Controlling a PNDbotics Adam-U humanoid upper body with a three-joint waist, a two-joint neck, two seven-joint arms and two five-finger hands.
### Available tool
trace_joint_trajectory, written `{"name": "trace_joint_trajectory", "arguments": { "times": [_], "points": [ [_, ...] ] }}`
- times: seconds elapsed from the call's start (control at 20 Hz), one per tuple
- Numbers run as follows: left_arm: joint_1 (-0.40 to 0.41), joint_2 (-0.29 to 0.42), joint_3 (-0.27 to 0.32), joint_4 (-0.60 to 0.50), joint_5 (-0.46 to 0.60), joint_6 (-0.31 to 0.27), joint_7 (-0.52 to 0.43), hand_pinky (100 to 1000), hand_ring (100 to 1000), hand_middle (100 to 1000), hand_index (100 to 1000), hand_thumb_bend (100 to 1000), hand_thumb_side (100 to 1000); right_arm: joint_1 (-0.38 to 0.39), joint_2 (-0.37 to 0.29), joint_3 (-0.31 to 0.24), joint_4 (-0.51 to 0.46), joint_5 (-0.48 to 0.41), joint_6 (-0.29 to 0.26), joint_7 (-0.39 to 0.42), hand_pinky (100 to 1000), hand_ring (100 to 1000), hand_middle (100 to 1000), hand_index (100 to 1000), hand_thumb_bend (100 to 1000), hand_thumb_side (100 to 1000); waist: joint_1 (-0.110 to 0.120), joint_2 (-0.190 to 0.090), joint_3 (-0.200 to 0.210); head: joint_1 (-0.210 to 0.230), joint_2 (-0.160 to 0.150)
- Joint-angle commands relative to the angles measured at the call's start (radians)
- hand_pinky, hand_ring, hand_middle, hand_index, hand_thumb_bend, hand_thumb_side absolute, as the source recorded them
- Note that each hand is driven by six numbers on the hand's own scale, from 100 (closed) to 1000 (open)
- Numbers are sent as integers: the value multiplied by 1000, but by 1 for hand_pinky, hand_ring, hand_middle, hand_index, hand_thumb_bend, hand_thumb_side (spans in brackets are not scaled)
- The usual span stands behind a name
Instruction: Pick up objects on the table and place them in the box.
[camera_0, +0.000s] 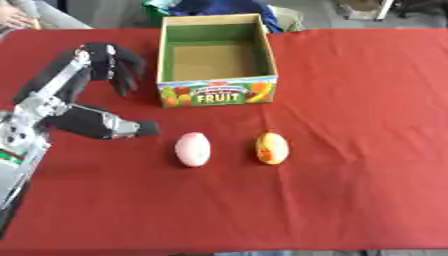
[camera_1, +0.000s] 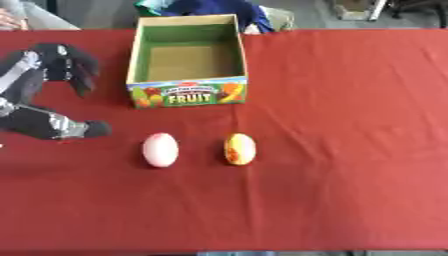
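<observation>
While the red cloth worktop (camera_0: 350, 100) lies flat, the left hand (camera_0: 83, 95) hovers at nine o'clock, fingers spread wide, holding nothing. From the right eye, the open cardboard box (camera_1: 185, 95) sits at twelve; a smooth pink egg (camera_1: 160, 149) and an orange egg (camera_1: 240, 149) lie just below it, apart.

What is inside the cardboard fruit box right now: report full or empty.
Empty. The open-topped cardboard fruit box shows only its bare brown floor; the pink egg-shaped object and the yellow-orange one lie outside on the red tablecloth.
</observation>
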Motion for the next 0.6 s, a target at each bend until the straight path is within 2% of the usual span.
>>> {"name": "trace_joint_trajectory", "arguments": {
  "times": [0.05,0.4,0.6],
  "points": [
    [-23,25,-23,6,-21,9,-31,471,524,570,705,839,163,-12,-18,-3,-7,-5,-2,6,602,706,658,829,104,366,1,-14,-3,4,-4],
    [-45,10,-70,43,-84,14,-142,472,525,570,708,818,114,-13,-17,-1,-7,-7,-2,11,603,706,657,826,101,367,2,-15,-8,8,-5],
    [-51,-8,-99,78,-119,20,-168,476,531,577,712,795,100,-14,-16,0,-7,-8,-2,14,603,705,656,822,100,368,2,-16,-11,9,-6]
  ]
}}
